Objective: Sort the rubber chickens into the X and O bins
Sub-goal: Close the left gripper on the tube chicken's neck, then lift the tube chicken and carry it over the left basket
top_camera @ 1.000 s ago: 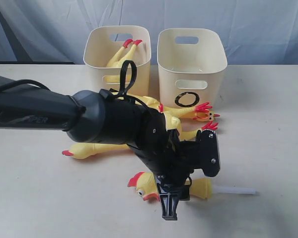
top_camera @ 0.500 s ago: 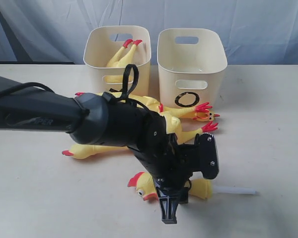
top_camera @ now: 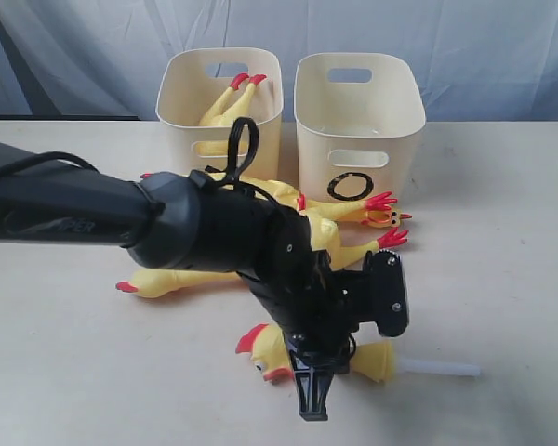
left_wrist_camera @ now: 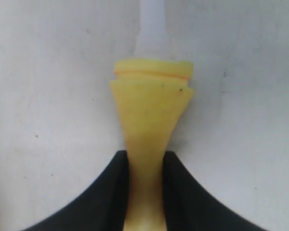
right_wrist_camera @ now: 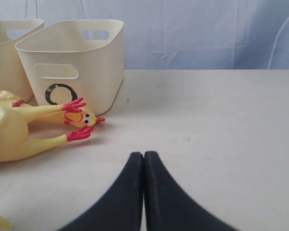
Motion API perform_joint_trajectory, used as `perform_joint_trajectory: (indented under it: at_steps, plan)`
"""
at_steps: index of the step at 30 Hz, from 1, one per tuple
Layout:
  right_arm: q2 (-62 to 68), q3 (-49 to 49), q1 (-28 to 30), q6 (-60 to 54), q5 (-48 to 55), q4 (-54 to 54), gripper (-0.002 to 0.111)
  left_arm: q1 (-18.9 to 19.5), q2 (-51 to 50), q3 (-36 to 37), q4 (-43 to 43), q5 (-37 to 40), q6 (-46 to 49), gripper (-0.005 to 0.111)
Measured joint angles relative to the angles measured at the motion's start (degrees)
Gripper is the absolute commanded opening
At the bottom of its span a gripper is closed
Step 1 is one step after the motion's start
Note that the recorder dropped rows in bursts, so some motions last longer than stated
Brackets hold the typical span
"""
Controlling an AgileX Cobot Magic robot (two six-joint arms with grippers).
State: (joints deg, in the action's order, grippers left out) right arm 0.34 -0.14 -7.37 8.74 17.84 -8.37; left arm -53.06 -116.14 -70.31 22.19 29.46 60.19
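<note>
Beige tabletop point(top_camera: 502, 279) before a blue-grey curtain point(top_camera: 465, 37), far edge running across the upper third of the frame. Wide open surface at right and lower left; crowded only through the middle.

Two cream tubs with slot handles side by side at upper centre, near that far edge. O bin point(top_camera: 391, 102) to the right, black ring on its front wall. Other bin point(top_camera: 177, 102) to the left, its mark mostly hidden behind the arm's cable point(top_camera: 240, 149), holding one rubber chicken point(top_camera: 219, 111) with red feet up near the rim.

Just in front of the bins, a tangle of long chickens point(top_camera: 330, 212), yellow and plucked-looking, red feet and a red-combed head close by the O bin's front. Lone chicken point(top_camera: 181, 279) stretched toward centre left, partly under the arm.

At lower centre, head-and-neck piece point(top_camera: 265, 348) on the table: red comb, yellow flared neck, white tube point(top_camera: 442, 370) pointing to lower right. Left gripper point(top_camera: 313, 404) down over it, black fingers point(left_wrist_camera: 111, 192) pressed against the narrow neck on both sides.

Right gripper point(right_wrist_camera: 143, 161) over bare table, fingertips pressed together on nothing, well apart from the bins.
</note>
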Motion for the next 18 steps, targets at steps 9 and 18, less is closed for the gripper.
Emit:
perform_joint_trajectory:
  at_steps: [9,18]
  plan:
    - [0.00,0.00,0.00,0.00,0.00,0.24,0.000,0.00,8.60,-1.64,-3.18,2.89,-6.44,0.000]
    - [0.00,0.00,0.00,0.00,0.00,0.24,0.000,5.73,15.64,-3.93,-5.63,-6.28,-13.45,0.000]
